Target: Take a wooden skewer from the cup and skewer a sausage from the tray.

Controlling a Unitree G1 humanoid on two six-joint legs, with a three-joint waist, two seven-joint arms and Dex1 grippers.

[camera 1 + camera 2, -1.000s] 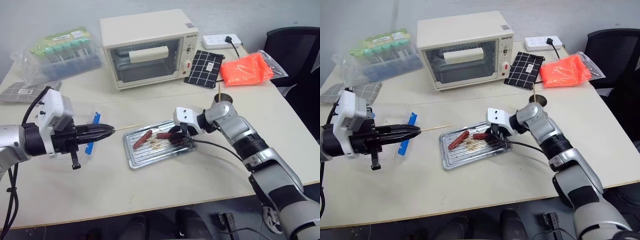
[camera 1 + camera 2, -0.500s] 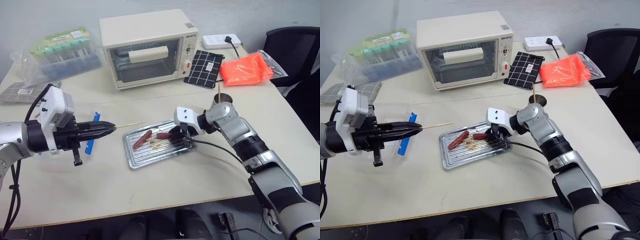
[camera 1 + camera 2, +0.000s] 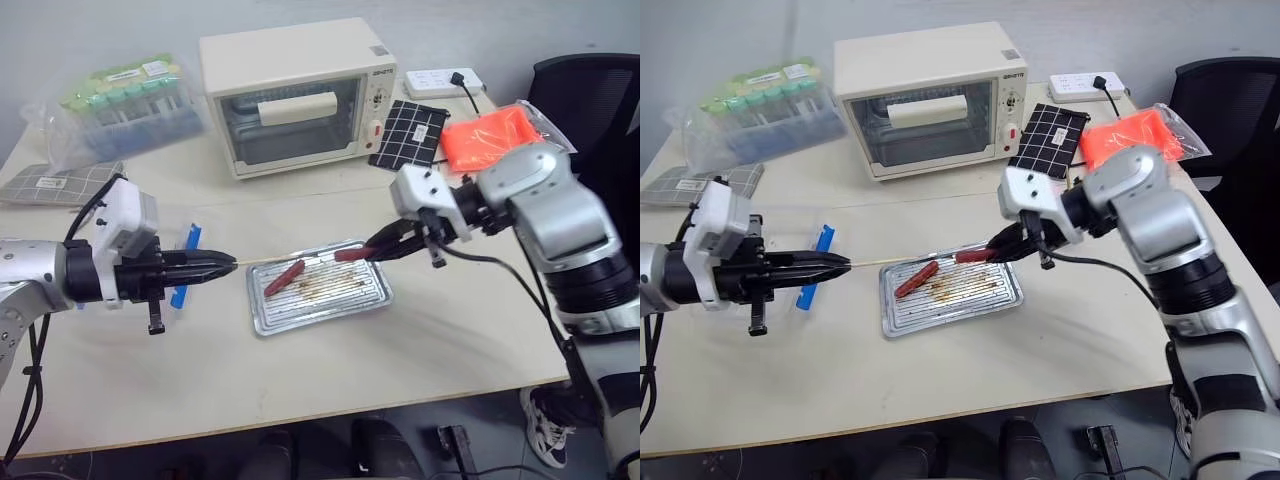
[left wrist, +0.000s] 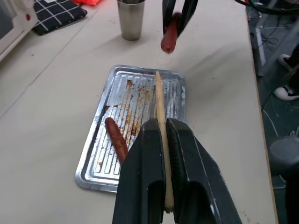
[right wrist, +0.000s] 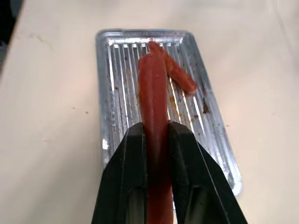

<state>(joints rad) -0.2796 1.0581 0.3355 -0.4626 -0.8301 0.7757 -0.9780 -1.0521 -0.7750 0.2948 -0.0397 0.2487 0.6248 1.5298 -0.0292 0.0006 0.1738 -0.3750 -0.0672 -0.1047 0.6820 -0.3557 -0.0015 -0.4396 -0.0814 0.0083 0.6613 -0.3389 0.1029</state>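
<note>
Gripping a sausage [image 5: 153, 112], the right gripper [image 3: 385, 246] holds it above the tray [image 3: 370, 299]. The left gripper [image 3: 222, 267], clamped on the wooden skewer [image 4: 159, 112], aims it toward the tray, where 1 other sausage [image 3: 283, 279] lies. The cup [image 4: 130, 18] stands beyond the tray.

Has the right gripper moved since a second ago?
Yes. The right gripper, shut on a sausage, has lifted from the tray floor and now hangs above its far right corner.

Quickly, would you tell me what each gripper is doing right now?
Left gripper: shut on the wooden skewer.
Right gripper: shut on a sausage, above the tray.
</note>
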